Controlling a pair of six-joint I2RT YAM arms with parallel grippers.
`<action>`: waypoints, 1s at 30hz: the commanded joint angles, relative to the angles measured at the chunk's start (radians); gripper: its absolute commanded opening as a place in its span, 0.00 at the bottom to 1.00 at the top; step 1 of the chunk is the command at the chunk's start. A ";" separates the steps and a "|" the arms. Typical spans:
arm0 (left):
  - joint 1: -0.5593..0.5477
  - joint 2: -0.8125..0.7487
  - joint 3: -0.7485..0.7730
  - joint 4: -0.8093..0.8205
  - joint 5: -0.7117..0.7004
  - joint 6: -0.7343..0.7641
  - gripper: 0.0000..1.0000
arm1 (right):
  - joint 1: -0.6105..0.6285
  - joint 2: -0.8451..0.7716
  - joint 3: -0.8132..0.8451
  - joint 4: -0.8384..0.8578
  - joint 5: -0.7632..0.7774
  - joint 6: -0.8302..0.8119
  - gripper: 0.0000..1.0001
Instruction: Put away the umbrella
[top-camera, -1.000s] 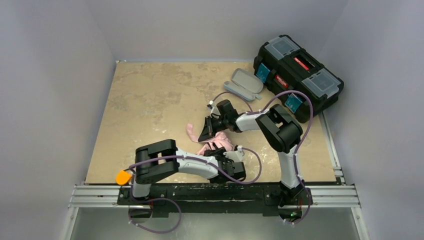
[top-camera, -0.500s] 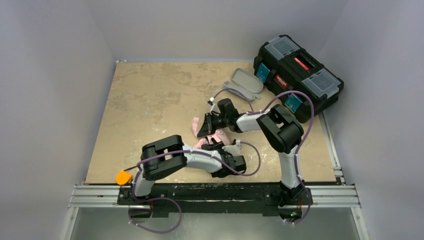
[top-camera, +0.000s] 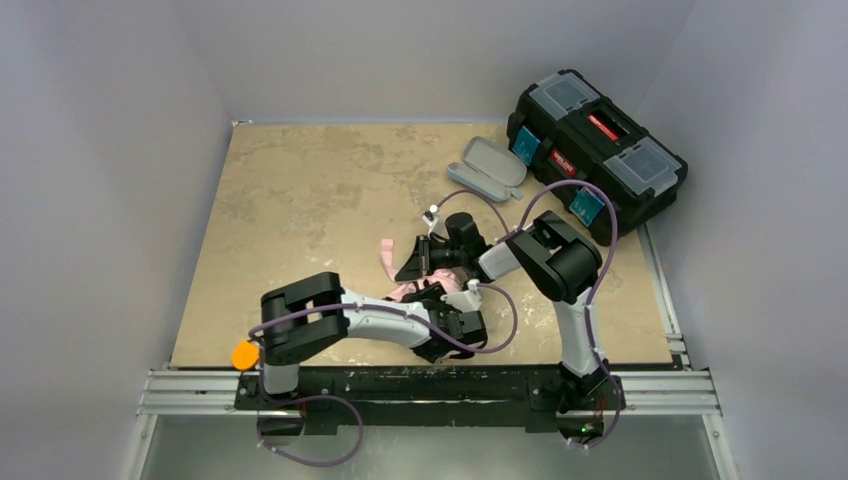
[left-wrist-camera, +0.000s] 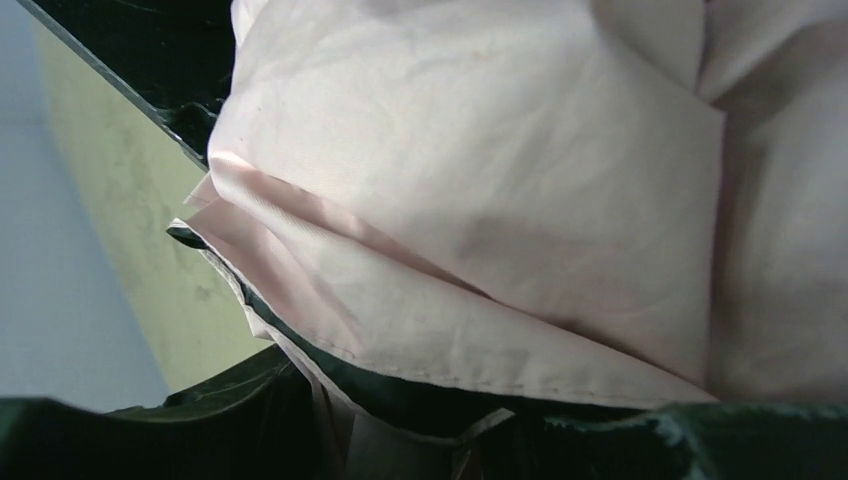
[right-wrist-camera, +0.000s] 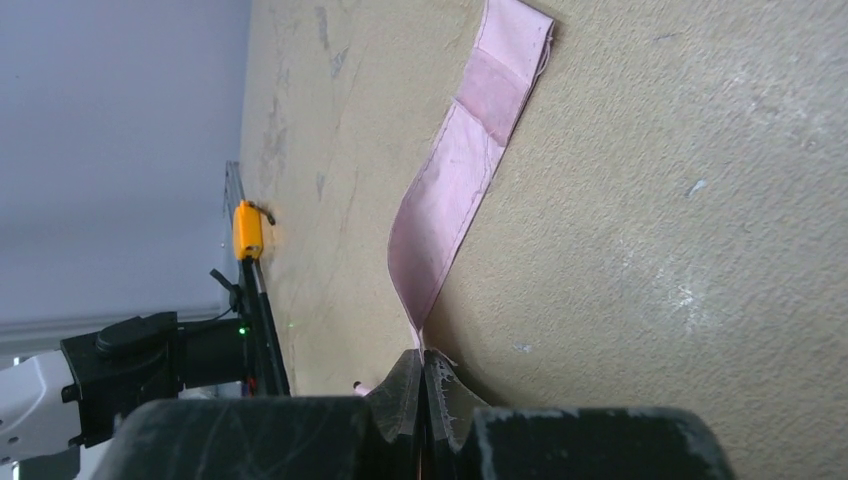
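The umbrella (top-camera: 415, 291) lies crumpled near the table's front middle, pale pink fabric with black lining. Its pink strap (top-camera: 386, 256) trails to the left across the table. My right gripper (top-camera: 412, 265) is shut on the near end of that strap (right-wrist-camera: 460, 170), which the right wrist view shows pinched between the closed fingertips (right-wrist-camera: 422, 360). My left gripper (top-camera: 440, 305) sits low against the canopy. The left wrist view is filled with pink fabric (left-wrist-camera: 480, 180). There, the dark fingers (left-wrist-camera: 150, 430) stand apart, and loose folds and lining lie between them.
A grey oval hard case (top-camera: 487, 167) lies open at the back right of the table. A black toolbox (top-camera: 597, 150) stands beyond it in the right corner. An orange part (top-camera: 244, 354) sits at the front left edge by the rail.
The left gripper has widened on the fabric and its arm has drawn back toward the left. The right gripper, still holding the strap, has shifted slightly right and nearer.
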 joint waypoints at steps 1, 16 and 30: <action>0.005 -0.054 -0.027 0.049 0.280 -0.061 0.49 | 0.010 0.073 -0.056 -0.129 0.052 -0.045 0.00; 0.164 -0.377 -0.013 -0.027 0.565 -0.004 0.79 | 0.010 0.061 -0.038 -0.152 0.068 -0.073 0.00; 0.472 -0.486 -0.191 0.208 1.068 0.023 0.85 | 0.010 0.032 -0.023 -0.176 0.058 -0.081 0.00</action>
